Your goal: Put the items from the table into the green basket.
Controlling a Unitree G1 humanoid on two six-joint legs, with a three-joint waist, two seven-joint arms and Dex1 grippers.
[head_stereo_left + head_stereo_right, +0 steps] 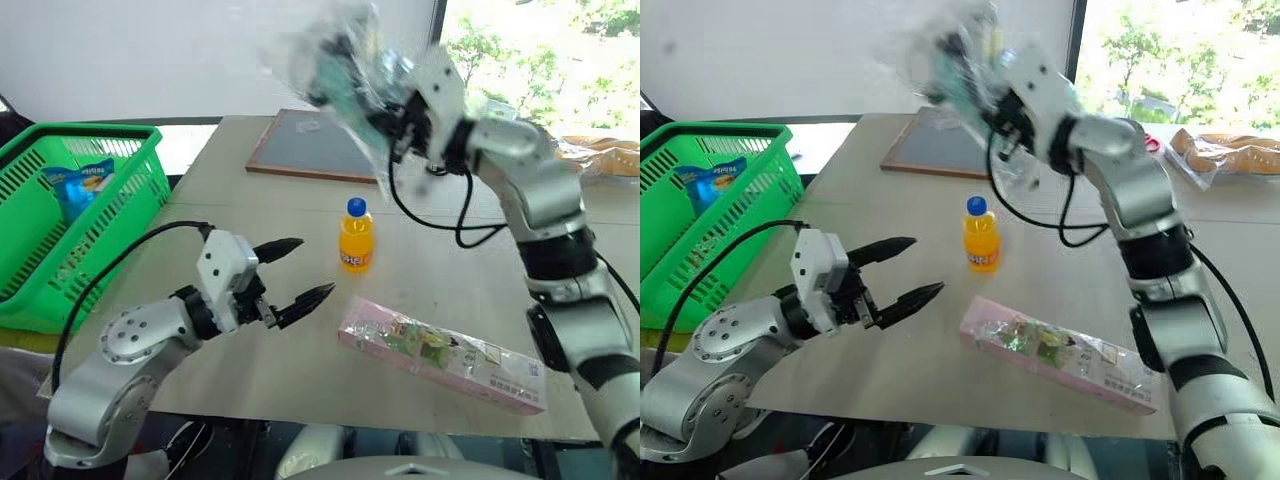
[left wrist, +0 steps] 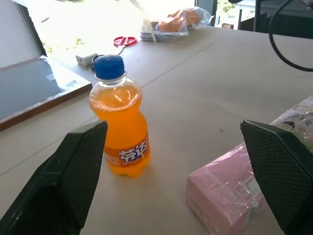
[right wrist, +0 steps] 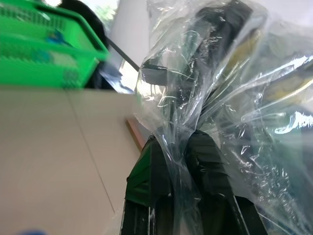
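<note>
My right gripper [image 1: 400, 118] is raised high over the table [image 1: 250, 330], shut on the crinkly clear plastic bag of dark goods [image 1: 345, 70], which hangs blurred in the air; its fingers [image 3: 151, 181] pinch the film. The orange-drink bottle [image 1: 356, 236] with a blue cap stands upright mid-table. The long pink floral carton [image 1: 440, 353] lies flat near the front right. My left gripper [image 1: 300, 272] is open, level, just left of the bottle [image 2: 120, 129] and the carton [image 2: 230, 191]. The green basket [image 1: 60, 215] sits at the left edge with a blue packet [image 1: 80, 185] inside.
A dark framed board [image 1: 305, 145] lies at the back of the table. A bag of bread [image 1: 1225, 150] lies at the far right, with red scissors [image 2: 124, 40] and a small white box [image 2: 87, 58] near it. My right arm's black cable [image 1: 430, 215] dangles above the bottle.
</note>
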